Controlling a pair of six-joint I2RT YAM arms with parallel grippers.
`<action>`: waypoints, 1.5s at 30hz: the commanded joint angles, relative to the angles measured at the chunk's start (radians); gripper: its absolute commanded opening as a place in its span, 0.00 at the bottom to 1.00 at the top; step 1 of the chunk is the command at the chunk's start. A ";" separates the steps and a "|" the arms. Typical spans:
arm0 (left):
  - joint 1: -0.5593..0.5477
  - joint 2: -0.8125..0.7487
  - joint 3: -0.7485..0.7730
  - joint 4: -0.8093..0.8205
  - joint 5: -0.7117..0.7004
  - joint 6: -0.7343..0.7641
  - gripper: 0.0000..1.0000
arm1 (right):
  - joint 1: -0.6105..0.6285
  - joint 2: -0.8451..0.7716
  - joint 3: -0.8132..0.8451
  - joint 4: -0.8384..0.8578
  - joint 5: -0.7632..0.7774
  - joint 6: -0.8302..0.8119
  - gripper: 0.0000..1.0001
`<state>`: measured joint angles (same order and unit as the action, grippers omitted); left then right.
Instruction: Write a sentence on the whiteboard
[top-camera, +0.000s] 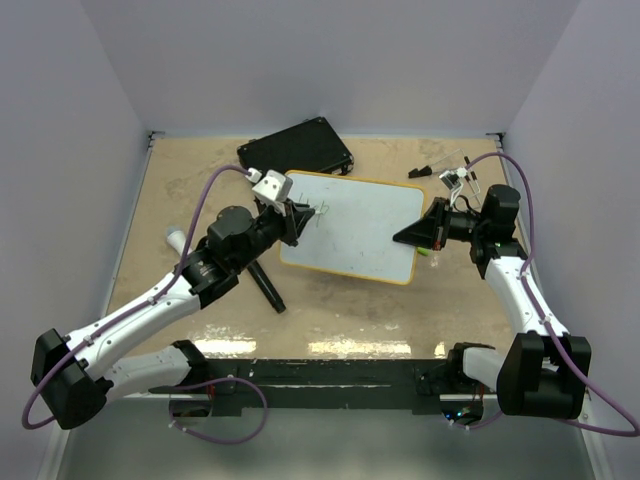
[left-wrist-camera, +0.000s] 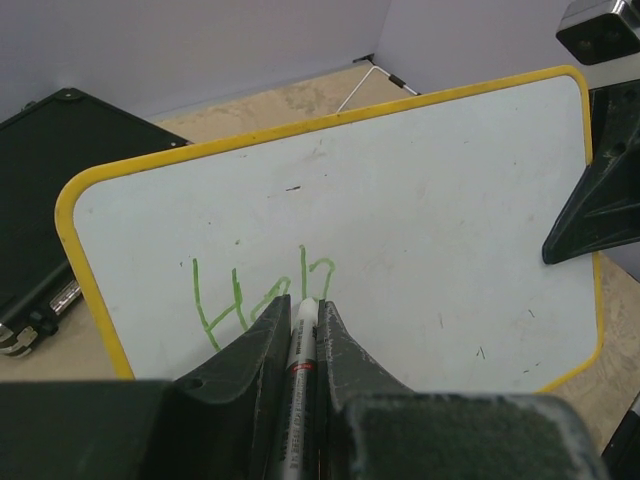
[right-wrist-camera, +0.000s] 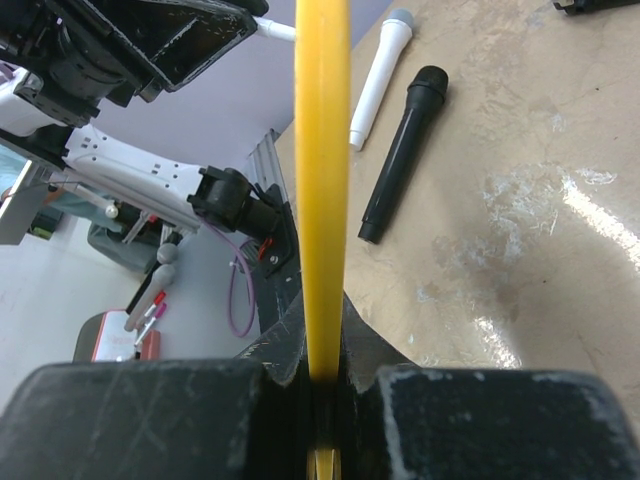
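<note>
Left end effector (left-wrist-camera: 305, 310) clamps a marker (left-wrist-camera: 298, 355), tip on the sentence (left-wrist-camera: 240, 295), only a few green strokes. Right end effector (top-camera: 418, 235) pinches the whiteboard (left-wrist-camera: 420, 200) by its rim, bracing it mid-desk (top-camera: 350, 310) against pen pressure; black case (top-camera: 297, 147) lies beyond.

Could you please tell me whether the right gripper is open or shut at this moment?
Shut: the right gripper is closed on the whiteboard's yellow rim, which runs between its fingers in the wrist view.

Left end effector (left-wrist-camera: 305, 312) and right end effector (right-wrist-camera: 322, 345) both clamped tight, reaching inward, apparently facing each other.
</note>
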<state>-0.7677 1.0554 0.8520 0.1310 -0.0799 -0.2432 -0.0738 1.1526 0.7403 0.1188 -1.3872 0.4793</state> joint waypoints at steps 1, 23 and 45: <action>0.005 -0.015 0.019 -0.008 -0.058 0.028 0.00 | 0.002 -0.019 0.062 0.035 -0.070 0.001 0.00; 0.004 0.038 0.061 0.084 0.108 0.004 0.00 | 0.002 -0.021 0.062 0.036 -0.072 0.001 0.00; 0.004 0.095 0.125 0.093 0.081 0.010 0.00 | 0.002 -0.021 0.062 0.035 -0.072 0.001 0.00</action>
<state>-0.7666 1.1587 0.9371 0.1886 0.0360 -0.2268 -0.0738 1.1526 0.7406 0.1192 -1.3972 0.4789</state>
